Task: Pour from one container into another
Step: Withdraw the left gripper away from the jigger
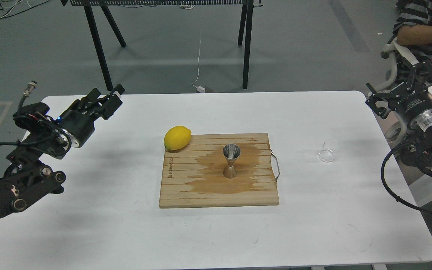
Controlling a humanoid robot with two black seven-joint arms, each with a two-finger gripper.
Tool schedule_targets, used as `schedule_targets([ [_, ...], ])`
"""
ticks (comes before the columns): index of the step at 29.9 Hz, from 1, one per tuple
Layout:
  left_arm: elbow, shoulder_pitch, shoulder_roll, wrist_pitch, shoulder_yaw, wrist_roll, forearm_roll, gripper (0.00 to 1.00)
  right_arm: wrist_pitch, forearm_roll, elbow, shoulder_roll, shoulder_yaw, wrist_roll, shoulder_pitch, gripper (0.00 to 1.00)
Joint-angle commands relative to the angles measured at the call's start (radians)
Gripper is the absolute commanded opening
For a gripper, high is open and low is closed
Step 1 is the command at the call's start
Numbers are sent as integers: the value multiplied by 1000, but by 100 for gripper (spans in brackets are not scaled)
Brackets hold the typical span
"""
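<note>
The clear glass cup [329,151] sits on the white table [126,232] to the right of the wooden board [186,187], with nothing holding it. The steel jigger [231,161] stands upright in the middle of the board, on a dark wet patch. My left gripper [107,93] is raised over the table's far left corner, far from both; it is open and empty. At the table's right edge my right gripper [398,86] hovers up and to the right of the cup, also open and empty.
A yellow lemon [177,137] rests at the board's far left corner. The board has a metal handle [276,165] on its right side. A seated person [426,33] is at the far right. Black table legs [98,45] stand on the floor behind.
</note>
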Motion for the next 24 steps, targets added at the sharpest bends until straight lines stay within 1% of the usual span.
schedule_targets([
  [1, 4, -6, 0, -153, -118, -2, -266, 97, 0, -2, 9, 3, -16, -3, 2, 100],
  [5, 37, -32, -3, -330, -229, -2, -435, 97, 0, -2, 33, -5, -60, 1, 8, 100],
  [9, 119, -41, -5, -509, -310, -2, -602, 97, 0, -2, 80, -63, -82, 4, 4, 99],
  [13, 248, -87, -13, -696, -325, -2, -768, 98, 0, -2, 183, -155, -85, 4, -25, 99],
  [16, 346, -104, -32, -798, -324, 0, -863, 99, 0, -2, 248, -206, -77, 6, -71, 99],
  [18, 377, -116, -49, -824, -322, -2, -883, 99, 0, -1, 292, -256, -68, 7, -102, 99],
  [22, 383, -116, -57, -824, -322, -5, -885, 99, 0, 15, 372, -332, -37, 21, -205, 99],
  [24, 383, -116, -57, -824, -321, -5, -885, 99, 0, 16, 404, -344, 5, 26, -275, 99],
])
